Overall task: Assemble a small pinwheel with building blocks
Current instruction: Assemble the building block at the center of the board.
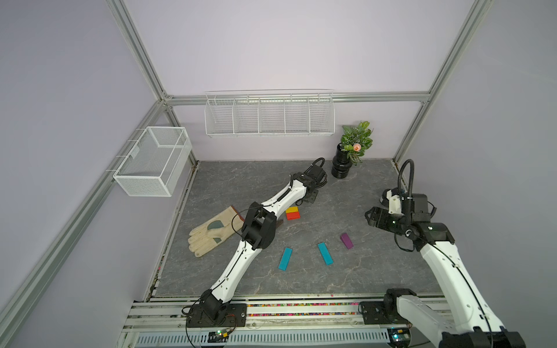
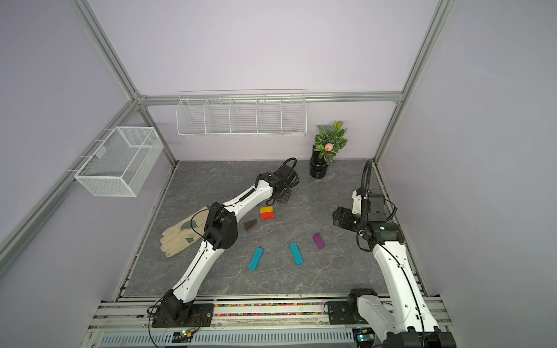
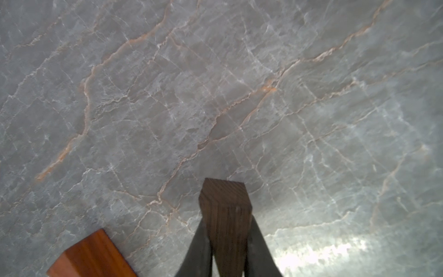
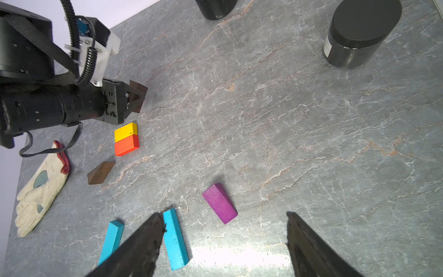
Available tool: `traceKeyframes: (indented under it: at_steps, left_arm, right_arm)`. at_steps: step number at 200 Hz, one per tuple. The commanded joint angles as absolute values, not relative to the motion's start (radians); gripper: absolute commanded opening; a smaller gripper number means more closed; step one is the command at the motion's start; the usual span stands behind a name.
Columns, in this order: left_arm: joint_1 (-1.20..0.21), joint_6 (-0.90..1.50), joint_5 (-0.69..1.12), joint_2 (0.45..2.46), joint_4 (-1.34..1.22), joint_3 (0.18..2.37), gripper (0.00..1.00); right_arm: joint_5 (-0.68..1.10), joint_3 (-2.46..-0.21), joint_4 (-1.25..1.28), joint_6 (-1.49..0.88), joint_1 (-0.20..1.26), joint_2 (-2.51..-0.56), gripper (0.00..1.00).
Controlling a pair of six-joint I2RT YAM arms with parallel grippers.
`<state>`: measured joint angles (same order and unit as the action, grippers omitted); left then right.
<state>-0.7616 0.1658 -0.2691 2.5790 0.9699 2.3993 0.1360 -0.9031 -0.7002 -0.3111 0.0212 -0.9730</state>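
Note:
My left gripper (image 1: 311,197) (image 4: 135,98) is shut on a brown wedge (image 3: 225,211) (image 4: 138,92) and holds it low over the table, just behind the yellow block (image 1: 291,209) (image 4: 125,131). The yellow block lies flush against the red block (image 1: 293,215) (image 4: 127,145) (image 3: 91,256). Another brown wedge (image 2: 250,224) (image 4: 100,172) lies in front of them. In both top views a purple wedge (image 1: 347,240) (image 2: 319,240) and two teal bars (image 1: 285,258) (image 1: 325,253) lie apart nearer the front. My right gripper (image 1: 370,217) (image 4: 225,215) hangs open at the right, with nothing between its fingers.
A beige glove (image 1: 211,232) lies at the left under my left arm. A black vase with a plant (image 1: 342,164) stands at the back. A black round jar (image 4: 359,33) stands at the far right. White wire baskets (image 1: 269,116) (image 1: 153,161) hang on the walls.

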Motion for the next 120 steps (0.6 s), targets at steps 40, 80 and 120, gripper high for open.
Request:
traceKeyframes:
  at_steps: [40, 80, 120]
  left_arm:
    - [-0.735, 0.131, -0.262, 2.537, 0.961, 2.35, 0.14]
    - [-0.724, 0.123, -0.25, 2.542, 0.952, 2.351, 0.2]
    - [-0.724, 0.116, -0.227, 2.54, 0.943, 2.349, 0.29]
  right_arm:
    - [0.147, -0.891, -0.7, -0.322, 0.016, -0.981, 0.82]
    - [0.146, -0.888, -0.704, -0.32, 0.016, -0.977, 0.82]
    - [0.147, -0.888, -0.702, -0.32, 0.016, -0.98, 0.82]
